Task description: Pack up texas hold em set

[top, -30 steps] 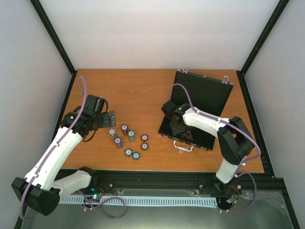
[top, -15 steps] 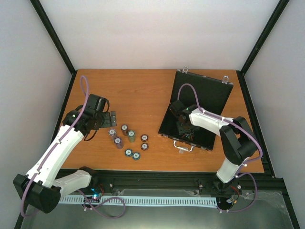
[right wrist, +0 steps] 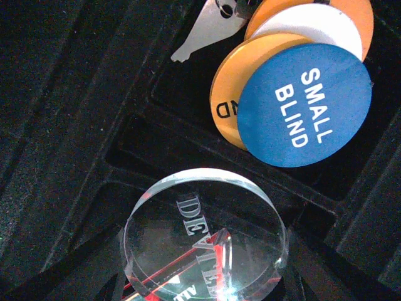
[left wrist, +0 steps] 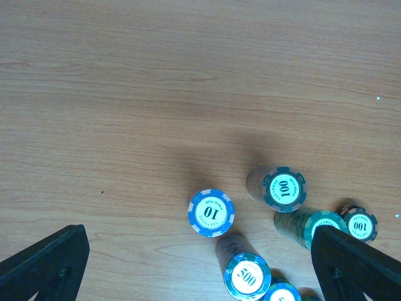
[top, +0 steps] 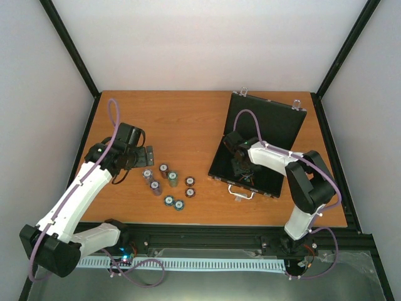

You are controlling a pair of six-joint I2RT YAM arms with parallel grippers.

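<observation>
The black hinged case (top: 270,120) lies open at the right of the table, its silver handle (top: 241,192) toward me. My right gripper (top: 242,167) reaches down into its tray. In the right wrist view it (right wrist: 203,279) is shut on a clear round dealer disc (right wrist: 200,235), just above a dark compartment. A blue "small blind" disc (right wrist: 304,103) lies in the slot beyond, on orange discs (right wrist: 227,103). Several small stacks of poker chips (top: 168,182) stand left of the case. My left gripper (left wrist: 199,254) hangs open above them, over a "10" stack (left wrist: 211,213).
A metal key (right wrist: 203,28) and a white disc (right wrist: 307,25) lie by the blue one. Black frame posts (top: 75,56) rise at the table's back corners, with white walls behind. The case's lid stands tilted toward the back right.
My right gripper has shifted a little to the right and deeper into the case with the clear disc. The left arm has barely moved.
</observation>
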